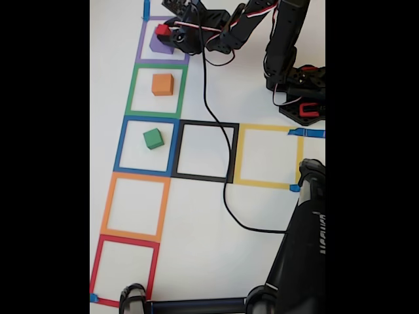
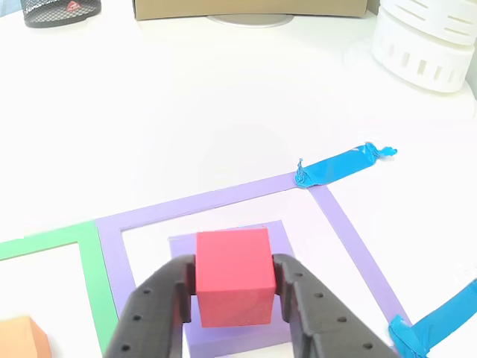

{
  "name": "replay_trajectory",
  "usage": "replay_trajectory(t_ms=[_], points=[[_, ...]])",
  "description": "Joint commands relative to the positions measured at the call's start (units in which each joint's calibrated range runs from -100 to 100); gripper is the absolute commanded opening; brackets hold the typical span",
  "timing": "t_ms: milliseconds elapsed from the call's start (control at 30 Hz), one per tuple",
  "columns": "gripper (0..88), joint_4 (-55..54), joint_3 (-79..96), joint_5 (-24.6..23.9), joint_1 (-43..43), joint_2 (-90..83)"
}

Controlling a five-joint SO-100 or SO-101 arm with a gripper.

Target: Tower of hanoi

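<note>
1. We see a smooth white bench [image 1: 209,216] marked with hollow tape squares: purple [image 1: 139,42], green [image 1: 133,88], blue [image 1: 121,147], orange [image 1: 108,209] and red [image 1: 96,268] run down the fixed view, with black [image 1: 206,123] and yellow [image 1: 268,128] ones to the right of the blue.
2. Crinkled blue tape tabs [image 2: 339,165] pin the purple square's corners in the other view.
3. At the far edge of the bench in the other view stand a black mesh container [image 2: 59,11], a cardboard box [image 2: 250,7] and a white slotted plastic cylinder [image 2: 428,41].
4. The black arm [image 1: 285,39] reaches over to the purple square; a thin black cable [image 1: 226,183] trails across the bench.
5. The end effector [image 2: 235,298] is clenched on the red block [image 2: 232,280], a matte, sharp-edged cube, one dark perforated finger [image 2: 153,306] on each side.
6. The red block sits over the flat purple block [image 2: 279,237], which lies inside the purple square; we cannot tell whether they touch.
7. The orange block [image 1: 162,84] rests in the green square, and the green block [image 1: 152,138], turned slightly askew, rests in the blue square.
</note>
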Motion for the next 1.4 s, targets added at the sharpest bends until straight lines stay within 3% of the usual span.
replay_trajectory(t_ms=[0,767,1067,1367], points=[[1.4,-4.25,-3.02,0.36,1.00,2.85],[2.0,-5.70,-5.65,0.36,0.24,7.21],[11.4,-9.02,-4.56,0.36,0.62,9.48],[15.1,-9.19,-4.38,0.36,1.39,9.31]])
